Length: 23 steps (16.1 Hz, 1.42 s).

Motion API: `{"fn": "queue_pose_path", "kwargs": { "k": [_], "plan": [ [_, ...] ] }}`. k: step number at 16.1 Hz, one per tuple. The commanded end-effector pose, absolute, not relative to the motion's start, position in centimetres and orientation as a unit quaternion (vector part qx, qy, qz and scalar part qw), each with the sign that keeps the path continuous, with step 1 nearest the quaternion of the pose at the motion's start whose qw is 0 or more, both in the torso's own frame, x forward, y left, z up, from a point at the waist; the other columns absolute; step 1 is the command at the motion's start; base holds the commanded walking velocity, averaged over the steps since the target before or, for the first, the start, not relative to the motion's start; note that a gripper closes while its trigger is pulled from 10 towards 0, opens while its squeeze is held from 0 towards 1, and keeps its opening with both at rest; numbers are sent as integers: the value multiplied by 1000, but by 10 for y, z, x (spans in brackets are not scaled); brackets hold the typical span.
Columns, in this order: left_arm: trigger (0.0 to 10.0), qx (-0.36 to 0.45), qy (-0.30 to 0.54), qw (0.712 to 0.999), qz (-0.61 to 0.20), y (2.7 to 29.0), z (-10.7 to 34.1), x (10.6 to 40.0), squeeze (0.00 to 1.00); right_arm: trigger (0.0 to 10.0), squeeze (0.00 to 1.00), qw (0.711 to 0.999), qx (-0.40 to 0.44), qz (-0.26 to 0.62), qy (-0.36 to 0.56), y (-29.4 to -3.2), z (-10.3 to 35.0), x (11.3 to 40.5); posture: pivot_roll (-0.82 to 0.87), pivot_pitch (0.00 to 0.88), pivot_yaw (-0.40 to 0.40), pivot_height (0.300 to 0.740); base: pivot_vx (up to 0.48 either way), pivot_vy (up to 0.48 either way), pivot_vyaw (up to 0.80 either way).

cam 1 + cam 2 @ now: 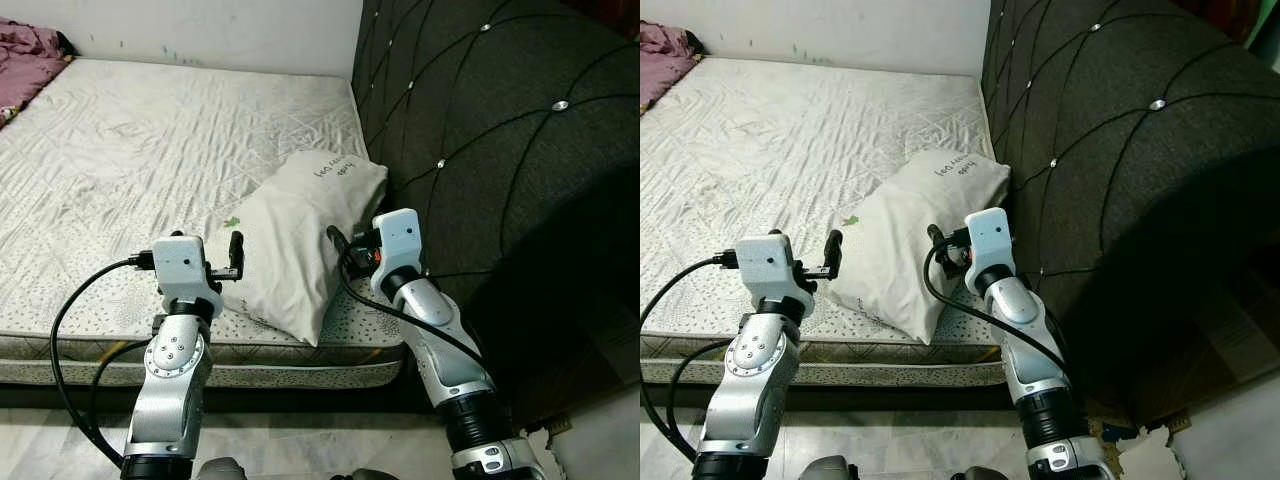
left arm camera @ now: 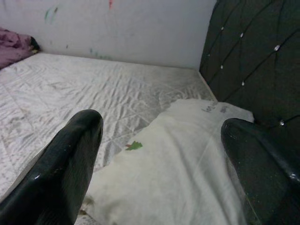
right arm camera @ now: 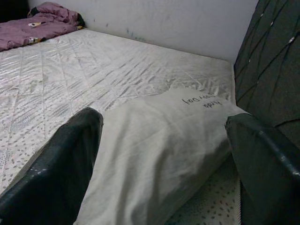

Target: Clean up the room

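Note:
A white pillow with handwriting near its top lies on the bare mattress, close to the dark headboard. Its lower corner hangs over the mattress's front edge. My left gripper is open at the pillow's left edge, above the mattress. My right gripper is open at the pillow's right side, between pillow and headboard. In the left wrist view the pillow lies ahead between the spread fingers. The right wrist view shows the pillow between its wide-apart fingers. Neither gripper holds anything.
A dark tufted headboard rises along the bed's right side, close to my right arm. A purple blanket is bunched at the far left corner by the white wall. Pale tiled floor lies below the bed's front edge.

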State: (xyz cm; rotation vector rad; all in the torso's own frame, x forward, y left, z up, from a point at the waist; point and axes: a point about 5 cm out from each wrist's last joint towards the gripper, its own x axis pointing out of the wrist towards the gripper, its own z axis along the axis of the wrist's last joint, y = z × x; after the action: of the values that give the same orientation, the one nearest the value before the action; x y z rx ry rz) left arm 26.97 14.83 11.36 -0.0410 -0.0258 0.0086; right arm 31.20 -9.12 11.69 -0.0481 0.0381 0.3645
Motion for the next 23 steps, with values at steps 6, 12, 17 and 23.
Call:
{"fn": "queue_pose_path", "kwargs": {
  "k": [6,12,17,23],
  "plan": [
    [10000,-30,-31,999,-20,143,121,270,0,10000,0,982,-30,185,7,-90,122,315,68,0,-65,740,188,0,0],
    [10000,-35,-32,998,-33,140,122,270,0,10000,0,982,-37,183,2,-90,122,317,73,0,-64,740,387,0,0],
    [10000,-34,-28,999,-20,137,120,271,0,10000,0,983,-42,180,2,-92,121,319,72,0,-65,740,196,0,0],
    [10000,-33,-27,999,0,139,118,271,0,10000,0,984,-46,175,6,-95,117,318,70,0,-67,740,0,0,0]
  ]
}}
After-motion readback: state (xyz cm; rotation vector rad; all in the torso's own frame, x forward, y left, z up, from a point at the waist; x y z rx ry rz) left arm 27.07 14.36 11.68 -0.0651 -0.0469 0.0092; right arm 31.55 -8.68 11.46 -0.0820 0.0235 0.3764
